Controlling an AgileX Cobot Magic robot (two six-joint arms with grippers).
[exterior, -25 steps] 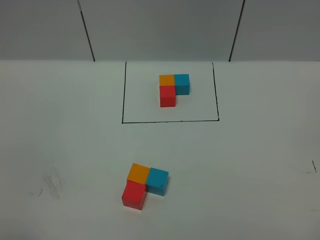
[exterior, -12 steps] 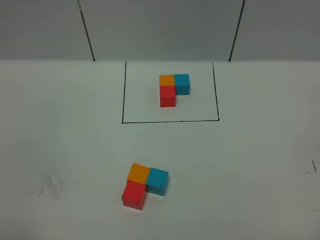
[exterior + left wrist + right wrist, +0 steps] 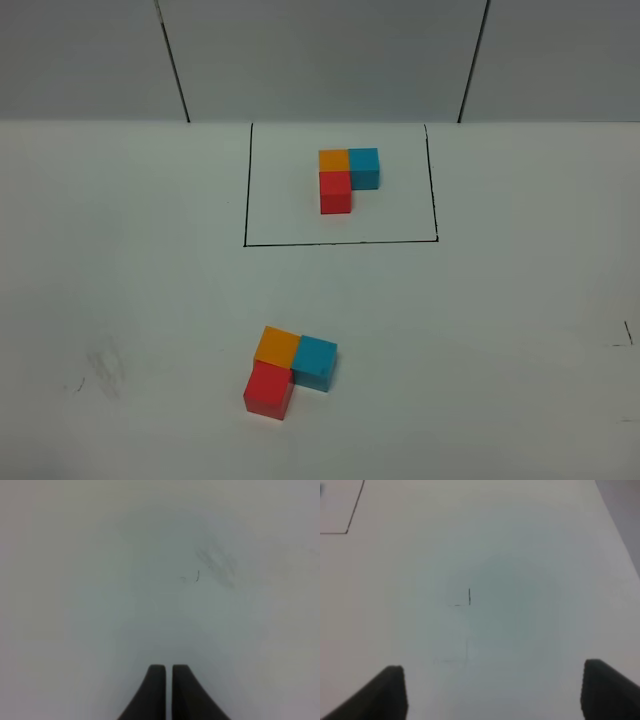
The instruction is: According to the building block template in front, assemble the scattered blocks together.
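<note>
The building block template (image 3: 347, 176) stands inside a black-line rectangle at the back middle: orange and cyan-blue cubes side by side, red in front of the orange. In front, the unframed blocks sit joined in an L: orange (image 3: 277, 346), cyan-blue (image 3: 314, 362) on its right, red (image 3: 268, 390) in front of the orange. Neither gripper shows in the high view. My left gripper (image 3: 168, 672) is shut and empty over bare table. My right gripper (image 3: 492, 677) is open and empty over bare table.
The white table (image 3: 500, 320) ends at a grey back wall with two dark seams. Faint pen marks lie at the left (image 3: 100, 365) and right (image 3: 622, 338) of the table. A corner of the black frame (image 3: 347, 527) shows in the right wrist view.
</note>
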